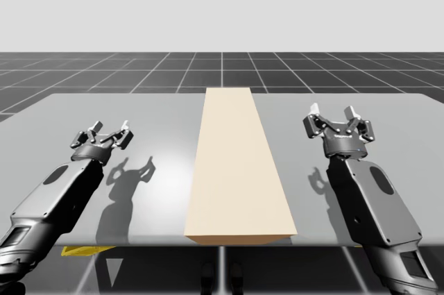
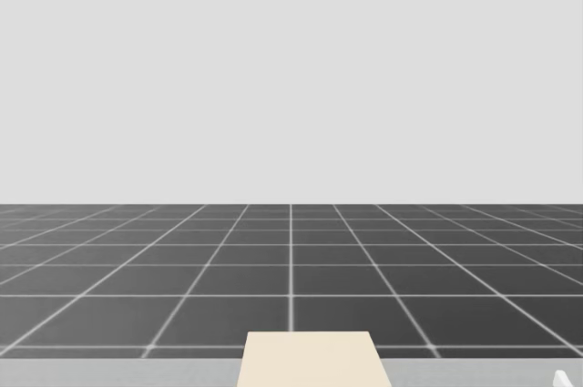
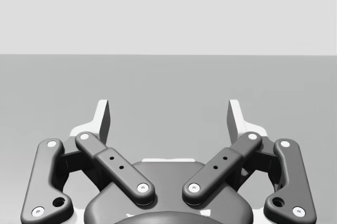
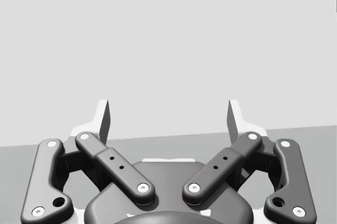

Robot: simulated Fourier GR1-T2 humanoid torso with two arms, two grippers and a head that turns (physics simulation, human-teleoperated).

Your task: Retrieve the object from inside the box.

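A long cream box point(image 1: 238, 163) lies down the middle of the grey table point(image 1: 152, 111), its top closed and flat; whatever is inside is hidden. In the head view its far end point(image 2: 311, 360) is a pale slab at the lower edge. My left gripper point(image 1: 109, 129) hovers over the table left of the box, open and empty. My right gripper point(image 1: 333, 112) stands right of the box, open and empty too. In the left wrist view the gripper point(image 3: 168, 118) spreads wide over bare table. In the right wrist view the gripper point(image 4: 168, 118) is equally wide.
A dark tiled floor point(image 1: 222, 69) stretches beyond the table's far edge. A small yellow patch point(image 1: 78, 250) lies under the table's front edge at the left. Grey tabletop runs along both sides of the box.
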